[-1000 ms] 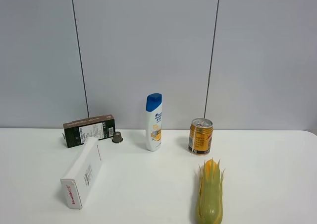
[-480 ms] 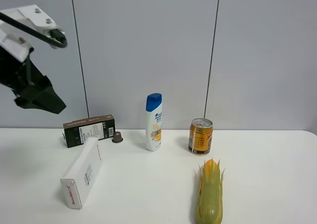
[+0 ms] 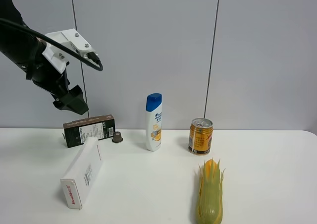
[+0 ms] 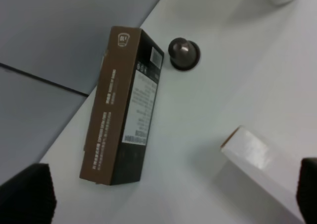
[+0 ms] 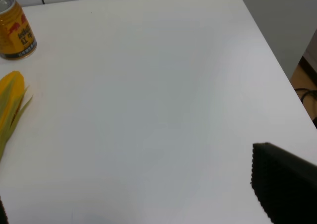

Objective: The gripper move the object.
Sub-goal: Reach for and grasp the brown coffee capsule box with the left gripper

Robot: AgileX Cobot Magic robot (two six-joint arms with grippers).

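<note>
Print on the object [image 3: 89, 130] label is too small to read; it lies flat, left of the shampoo bottle [image 3: 154, 122], with one capsule [image 3: 117, 137] between. The left wrist view shows the gripper [image 3: 72, 100] above it spread wide, empty. Two cartons counting the white carton [image 3: 83, 173], one can [image 3: 200, 136], one corn cob [image 3: 210, 194].

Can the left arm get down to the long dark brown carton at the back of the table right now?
Probably yes: the open left gripper hangs above the dark brown carton, nothing between; the small brown capsule and white carton lie clear.
</note>
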